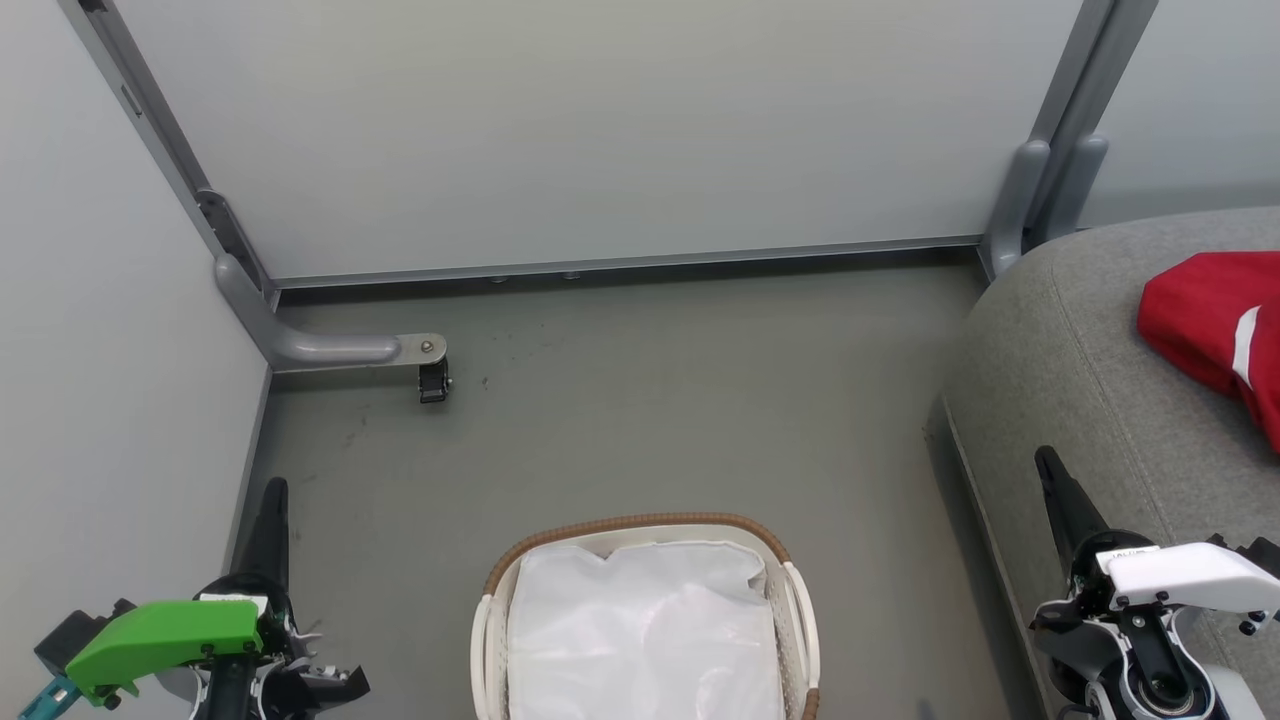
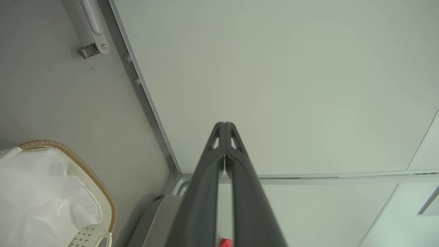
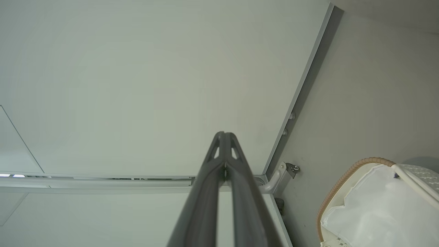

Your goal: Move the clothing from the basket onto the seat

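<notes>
Both arms sit low at either side, each with its two long dark fingers pointing straight ahead toward the pale partition panel (image 1: 600, 130). The left gripper (image 1: 277, 490) has its fingers pressed flat together with nothing between them, and so does the right gripper (image 1: 1045, 458); each wrist view shows its pair meeting at the tips.

There is one laundry basket (image 1: 640, 523) on the grey floor (image 1: 650, 400), between the two grippers and behind their tips. It holds one white liner sheet (image 1: 640, 620). One red jersey (image 1: 1205, 315) lies ahead and to the right of the right gripper's tips, on the single grey upholstered seat (image 1: 1080, 380). The right gripper hangs over that seat's near edge. A red speck low between the left fingers (image 2: 205, 192) is possibly the jersey.
</notes>
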Robot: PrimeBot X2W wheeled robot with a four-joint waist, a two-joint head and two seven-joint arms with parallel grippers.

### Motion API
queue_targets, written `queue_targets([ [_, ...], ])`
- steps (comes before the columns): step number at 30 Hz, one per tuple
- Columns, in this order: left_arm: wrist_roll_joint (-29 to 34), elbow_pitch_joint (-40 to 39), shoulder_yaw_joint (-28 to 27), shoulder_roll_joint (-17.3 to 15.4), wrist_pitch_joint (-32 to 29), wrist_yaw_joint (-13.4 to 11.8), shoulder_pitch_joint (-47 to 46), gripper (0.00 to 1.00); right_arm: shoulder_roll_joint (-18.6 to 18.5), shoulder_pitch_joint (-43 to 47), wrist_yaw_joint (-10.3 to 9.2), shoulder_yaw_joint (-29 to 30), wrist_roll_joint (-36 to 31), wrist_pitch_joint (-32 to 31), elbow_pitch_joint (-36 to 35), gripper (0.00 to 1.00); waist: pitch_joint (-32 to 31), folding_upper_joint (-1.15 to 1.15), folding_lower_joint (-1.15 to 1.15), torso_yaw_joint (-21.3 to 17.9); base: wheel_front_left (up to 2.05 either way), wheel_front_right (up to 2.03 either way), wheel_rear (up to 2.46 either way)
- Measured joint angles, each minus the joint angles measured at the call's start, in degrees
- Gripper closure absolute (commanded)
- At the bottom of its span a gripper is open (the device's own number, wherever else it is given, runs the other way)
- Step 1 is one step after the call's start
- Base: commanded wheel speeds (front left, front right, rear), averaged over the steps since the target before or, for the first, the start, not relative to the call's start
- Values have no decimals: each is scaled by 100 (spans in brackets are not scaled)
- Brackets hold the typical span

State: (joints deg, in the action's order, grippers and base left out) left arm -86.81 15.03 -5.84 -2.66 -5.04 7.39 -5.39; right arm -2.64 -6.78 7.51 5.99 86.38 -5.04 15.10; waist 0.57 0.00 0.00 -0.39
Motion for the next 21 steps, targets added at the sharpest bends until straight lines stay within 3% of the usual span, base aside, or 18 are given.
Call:
queue_targets([
  [21, -552, -108, -70, -2, -148, 0, -44, 100, -5, 27, 0, 52, 592, -154, -104, 100, -39, 0, 0, 39, 0, 0, 0],
])
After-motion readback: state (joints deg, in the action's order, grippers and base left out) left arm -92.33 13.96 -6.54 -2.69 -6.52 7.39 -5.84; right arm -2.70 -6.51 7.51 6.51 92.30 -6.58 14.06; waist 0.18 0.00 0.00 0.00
